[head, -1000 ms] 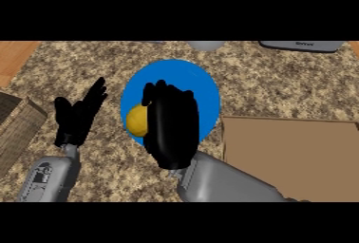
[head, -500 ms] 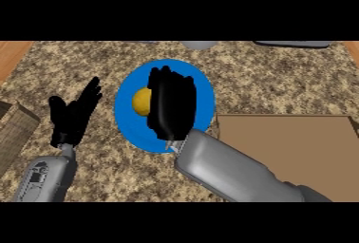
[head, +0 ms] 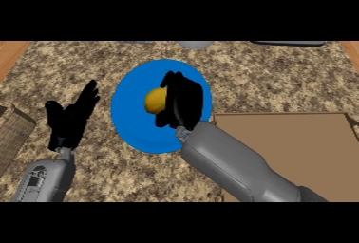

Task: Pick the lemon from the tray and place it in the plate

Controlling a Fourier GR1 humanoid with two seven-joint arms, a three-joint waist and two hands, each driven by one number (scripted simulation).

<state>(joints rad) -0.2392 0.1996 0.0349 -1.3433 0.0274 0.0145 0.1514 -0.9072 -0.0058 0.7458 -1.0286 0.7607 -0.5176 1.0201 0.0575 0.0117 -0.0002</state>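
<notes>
right hand (head: 184, 102) over the blue plate (head: 136, 128), fingers curled around the right side of the lemon (head: 155, 100); the yellow fruit shows only on the hand's left, the rest hidden behind the black palm. lemon sits above the plate's middle, a little toward its far half; cannot tell from this steep view whether it already touches the plate or hangs just over it. grip looks sideways on, thumb and fingers wrapping the fruit's flank, which would let the hand set it down without the palm blocking contact with the dish. the grey right forearm runs in from the lower right, crossing the near left corner of the brown tray (head: 301, 152), which fits a carry from tray toward plate; no other thing shows on the tray's visible part. left hand (head: 70, 118) at the view's left, open, fingers up and apart, resting beside the plate and not touching it, clear of the work. the speckled stone counter (head: 280, 80) carries plate and tray side by side, plate just left of the tray's corner. a wooden edged thing (head: 14, 133) pokes in at far left, too cropped to name. judged stage: lemon is out of the tray and positioned for release; what remains is lowering if needed and uncurling the fingers so the fruit stays within the rim and does not roll.
</notes>
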